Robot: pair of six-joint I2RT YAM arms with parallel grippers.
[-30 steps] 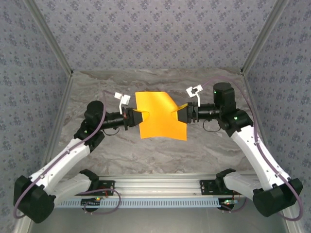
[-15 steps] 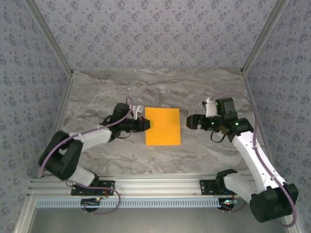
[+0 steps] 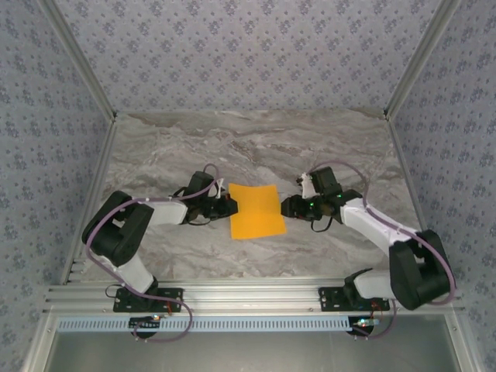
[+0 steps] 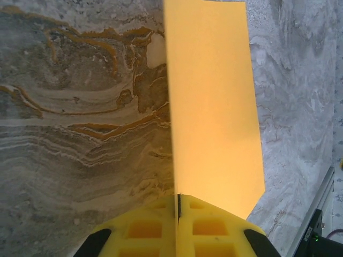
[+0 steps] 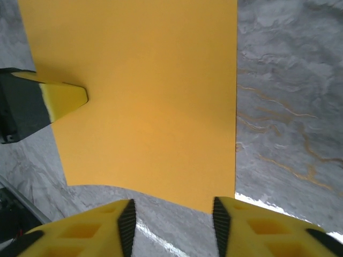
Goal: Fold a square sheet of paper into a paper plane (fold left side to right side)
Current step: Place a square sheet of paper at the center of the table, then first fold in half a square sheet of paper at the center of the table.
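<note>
The square sheet of paper (image 3: 256, 209), plain orange-yellow, lies low over the marble table (image 3: 325, 147) between the two arms. My left gripper (image 3: 230, 207) is shut on the sheet's left edge. In the left wrist view the sheet (image 4: 214, 107) runs straight out from between the closed yellow fingers (image 4: 144, 230). My right gripper (image 3: 285, 207) stands open just off the sheet's right edge, with nothing between its fingers. In the right wrist view the sheet (image 5: 144, 96) bows slightly off the table just ahead of my open right gripper (image 5: 171, 219), and the left gripper's fingertip (image 5: 64, 99) pinches the far edge.
Patterned walls (image 3: 248, 54) and metal posts (image 3: 77, 62) close in the table at the back and sides. An aluminium rail (image 3: 248, 298) with both arm bases runs along the near edge. Bare marble surrounds the sheet.
A second ago both grippers held the sheet up in the air. The right gripper let go and the left brought the sheet down; the right gripper has returned to the right edge, its jaws narrower.
</note>
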